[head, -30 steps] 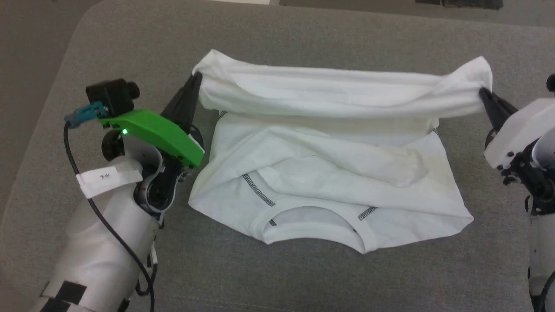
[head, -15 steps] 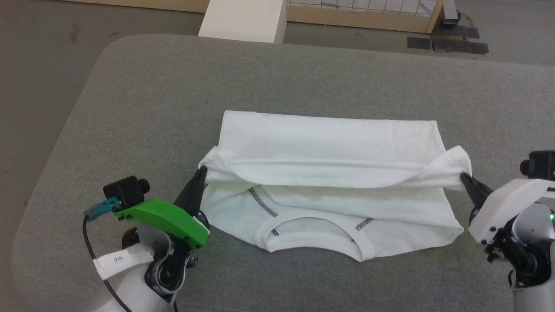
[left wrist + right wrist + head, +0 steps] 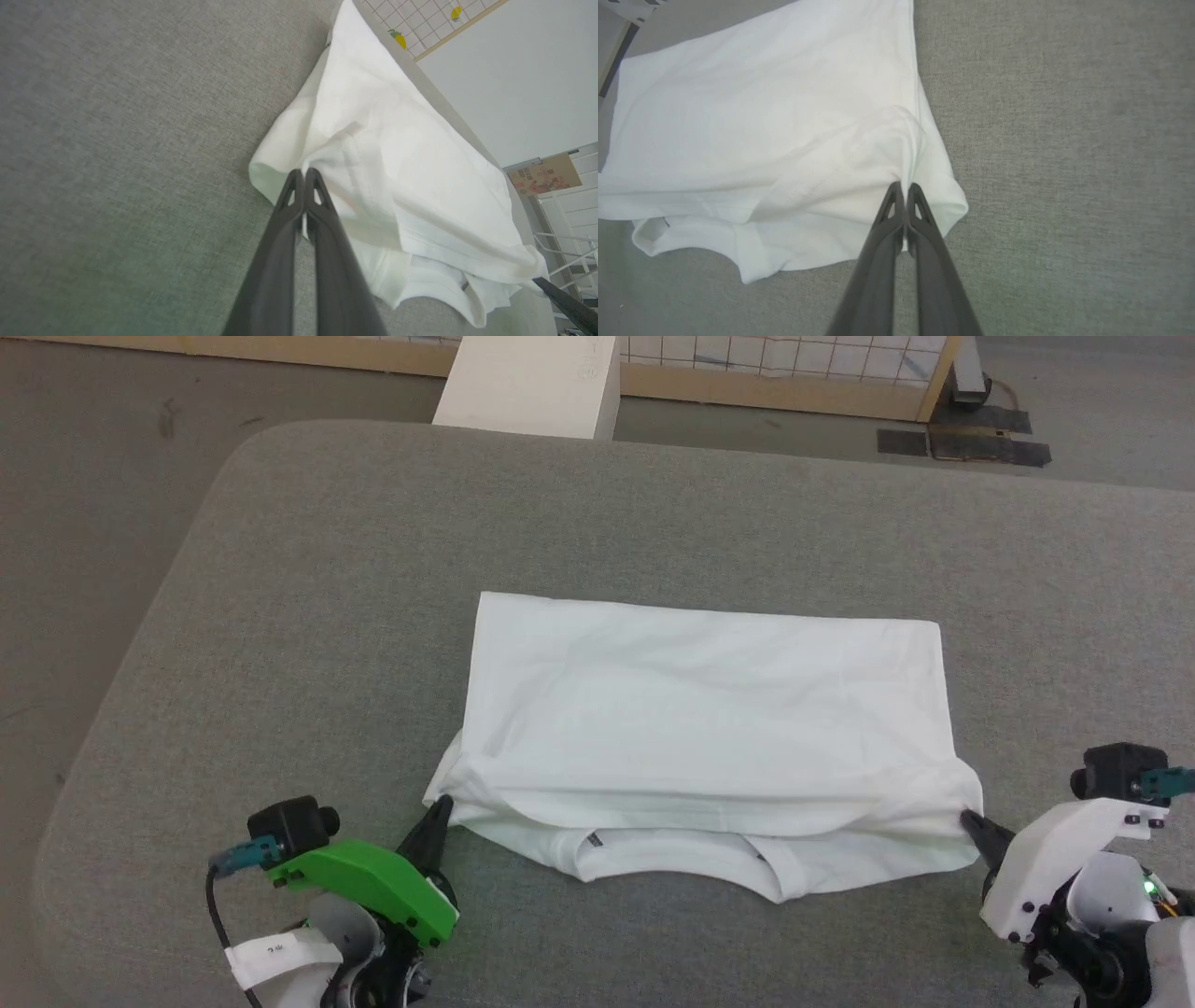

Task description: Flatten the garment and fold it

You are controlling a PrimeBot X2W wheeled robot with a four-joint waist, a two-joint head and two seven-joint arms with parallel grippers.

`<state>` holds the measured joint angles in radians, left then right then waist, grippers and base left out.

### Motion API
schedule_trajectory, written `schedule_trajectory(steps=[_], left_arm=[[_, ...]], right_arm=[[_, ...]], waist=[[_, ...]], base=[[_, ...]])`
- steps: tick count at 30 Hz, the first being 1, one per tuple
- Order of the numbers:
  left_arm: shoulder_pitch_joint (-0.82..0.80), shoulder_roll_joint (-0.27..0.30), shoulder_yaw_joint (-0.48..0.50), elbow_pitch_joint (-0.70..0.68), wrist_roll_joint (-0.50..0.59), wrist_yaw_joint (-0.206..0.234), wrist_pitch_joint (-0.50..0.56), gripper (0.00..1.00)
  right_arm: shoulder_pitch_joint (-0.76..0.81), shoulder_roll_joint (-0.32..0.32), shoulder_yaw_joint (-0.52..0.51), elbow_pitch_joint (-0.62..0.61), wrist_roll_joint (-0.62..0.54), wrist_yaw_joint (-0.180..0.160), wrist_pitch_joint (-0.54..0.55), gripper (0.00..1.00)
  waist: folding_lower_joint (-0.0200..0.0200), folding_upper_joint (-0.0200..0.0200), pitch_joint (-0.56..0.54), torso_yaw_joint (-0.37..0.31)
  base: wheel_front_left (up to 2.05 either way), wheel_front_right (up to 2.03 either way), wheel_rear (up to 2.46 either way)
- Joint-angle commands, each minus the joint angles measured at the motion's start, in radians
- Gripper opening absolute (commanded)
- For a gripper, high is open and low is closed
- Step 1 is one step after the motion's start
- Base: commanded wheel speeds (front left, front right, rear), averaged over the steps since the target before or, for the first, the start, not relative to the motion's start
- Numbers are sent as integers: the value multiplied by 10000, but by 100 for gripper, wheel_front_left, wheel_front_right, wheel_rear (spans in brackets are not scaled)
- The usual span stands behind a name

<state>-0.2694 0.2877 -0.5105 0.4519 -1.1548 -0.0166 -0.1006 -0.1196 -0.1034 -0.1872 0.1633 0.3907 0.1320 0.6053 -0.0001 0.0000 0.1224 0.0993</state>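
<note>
Evidently, in the head view, the white T-shirt [image 3: 709,709] is laid mid-table on the grey padded table [image 3: 327,569], doubled over itself. Its upper layer's near corners are pinched by the left gripper [image 3: 439,803] and the right gripper [image 3: 967,819], probably so that the hem is spread evenly over the collar [image 3: 672,854], which peeks out at the near edge.

In the left wrist view, the left gripper [image 3: 304,173] is seen clamped on the bunched left corner of the T-shirt [image 3: 397,154].

In the right wrist view, the right gripper [image 3: 903,186] is likewise closed on the gathered right corner. The T-shirt [image 3: 761,116] is seen smooth, creased only near the grips.
</note>
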Motion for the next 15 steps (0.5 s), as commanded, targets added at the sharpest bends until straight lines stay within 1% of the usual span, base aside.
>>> schedule_trajectory(steps=[1,4,5,6,7,8,12,15], left_arm=[[115,6,-51,74,-7,56,79,0],[78,65,-188,294,88,206,289,0],[75,64,-195,352,65,245,352,26],[66,101,-226,412,96,306,415,50],[62,132,-246,455,123,359,453,95],[74,159,-239,498,112,415,496,100],[108,363,-215,523,119,618,665,100],[164,590,-123,406,106,852,771,100]], right_arm=[[147,-21,74,84,-74,-13,63,0],[209,-34,258,264,-45,-13,298,0],[214,-33,301,301,-26,-13,376,0],[215,-44,351,304,-9,-13,411,28],[224,-59,377,292,12,-13,429,50],[244,-82,398,283,48,-13,470,100],[335,-252,352,157,248,-13,613,100],[470,-423,254,-69,432,-13,829,100]], waist=[[1,0,9,-3],[1,0,-1,-54],[1,0,-9,-80],[1,0,-29,-106],[1,0,-49,-121],[1,0,-87,-148],[1,0,-246,-204],[1,0,-375,-227]], base=[[0,0,0],[0,0,0],[0,0,0],[0,0,0],[0,0,0],[0,0,0],[0,0,0],[0,0,0]])
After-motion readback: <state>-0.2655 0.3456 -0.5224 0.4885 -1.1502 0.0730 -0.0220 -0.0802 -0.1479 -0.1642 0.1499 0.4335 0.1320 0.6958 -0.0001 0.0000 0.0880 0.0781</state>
